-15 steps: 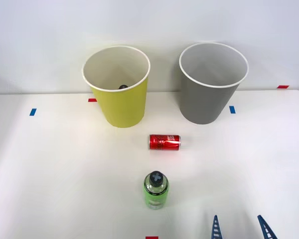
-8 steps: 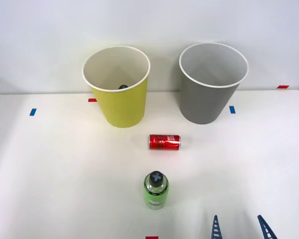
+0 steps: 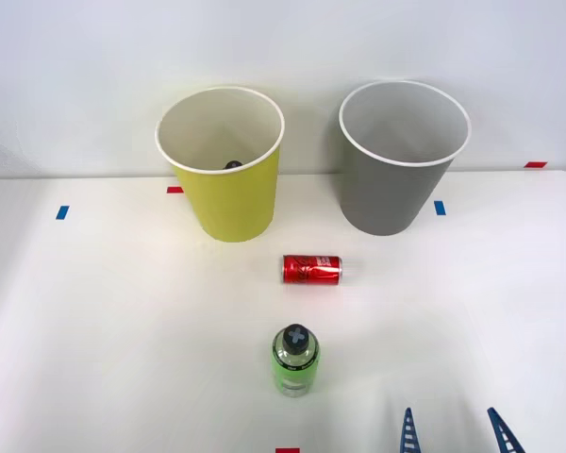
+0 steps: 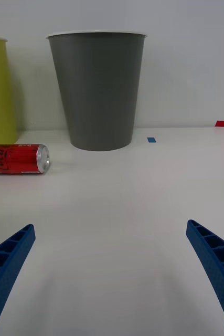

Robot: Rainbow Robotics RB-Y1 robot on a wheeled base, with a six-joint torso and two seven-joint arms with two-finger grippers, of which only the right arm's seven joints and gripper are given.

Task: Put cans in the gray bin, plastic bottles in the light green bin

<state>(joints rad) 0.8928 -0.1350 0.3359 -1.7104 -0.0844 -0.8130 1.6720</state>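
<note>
My claw (image 3: 455, 432) gapes empty; the can (image 3: 311, 269) lies sideways, light, slick, dentable: I'd pinch mid-body.

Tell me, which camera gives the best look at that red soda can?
The right wrist view: the red soda can lies on its side there, large enough to read its black lettering and see its silver end. The front view shows the same can smaller, from above, lying between the two bins and the green-labelled bottle.

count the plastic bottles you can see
2: a green-label bottle standing on the table nearest the robot, and a dark cap inside the light green bin. More may be hidden there.
</note>
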